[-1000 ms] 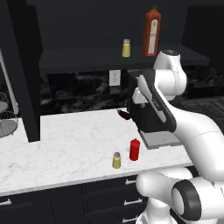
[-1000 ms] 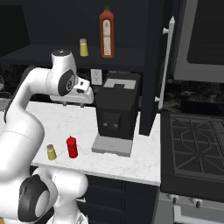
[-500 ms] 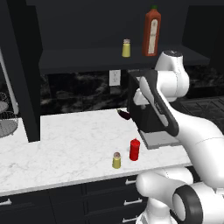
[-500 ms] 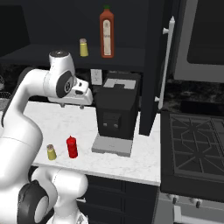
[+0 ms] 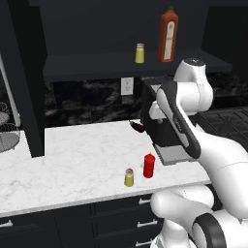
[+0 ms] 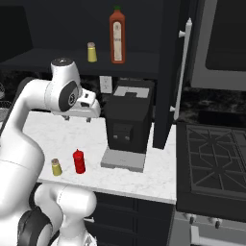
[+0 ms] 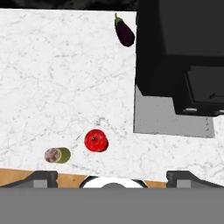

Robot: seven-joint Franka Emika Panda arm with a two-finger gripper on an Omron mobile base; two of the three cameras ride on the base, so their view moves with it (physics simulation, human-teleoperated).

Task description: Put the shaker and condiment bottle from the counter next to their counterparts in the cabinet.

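Nothing is shelved yet — we see the tiny yellow shaker with brownish-grey cap point(image 5: 129, 178) and, just to its right, the small all-red squeeze bottle point(image 5: 149, 165) upright near the front edge of the white marble counter point(image 5: 72, 155). Above, the black cabinet point(image 5: 97, 65) holds only the counterparts. Our gripper point(image 7: 112, 176) hovers overhead, fingers spread wide, empty — both transfers remain.
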